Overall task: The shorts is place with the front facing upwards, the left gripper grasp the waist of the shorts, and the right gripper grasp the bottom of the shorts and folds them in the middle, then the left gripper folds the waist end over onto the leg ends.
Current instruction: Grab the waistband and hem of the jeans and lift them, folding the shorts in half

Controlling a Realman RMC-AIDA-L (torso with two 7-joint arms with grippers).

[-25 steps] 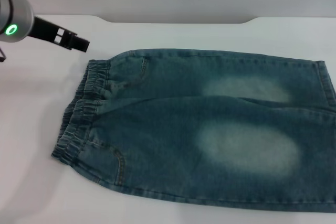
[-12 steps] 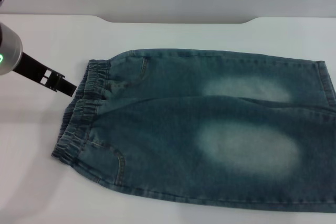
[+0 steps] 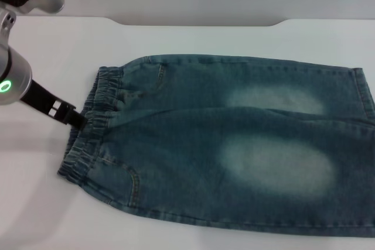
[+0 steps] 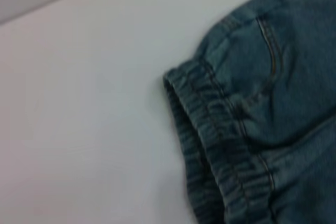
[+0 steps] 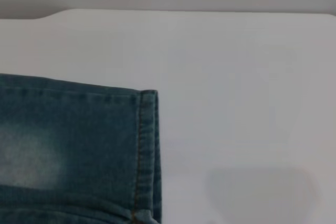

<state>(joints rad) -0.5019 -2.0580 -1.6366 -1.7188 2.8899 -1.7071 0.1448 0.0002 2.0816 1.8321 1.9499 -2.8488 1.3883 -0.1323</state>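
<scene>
One pair of blue-green denim shorts (image 3: pixel 222 144) lies spread flat, front upward, across a white table (image 3: pixel 176 39), covering most of the surface in the head view. The waist (image 3: pixel 88 124), a ruched elastic band puckered with stitched rows, forms the end toward the robot's left side. The leg ends (image 3: pixel 364 95) run off toward the robot's right, their straight hems reaching the frame's border. Two pale faded patches mark the thighs, and curved pocket stitching shows near the waistband.

The left gripper (image 3: pixel 73 117), a black pronged claw on a silver arm with a green light, sits at the outer edge of the waist, about midway along the band, its tip hovering above the gathered denim. Whether its prongs are spread or closed cannot be told from the head view, and the left wrist view shows none of its fingers, only the waist (image 4: pixel 210 145) corner and a stitched pocket lying on the white table (image 4: pixel 79 103).

The right gripper is not seen in any view. The right wrist view shows one leg end (image 5: pixel 148 150) lying flat with its stitched hem line, beside bare table (image 5: pixel 236 77).
</scene>
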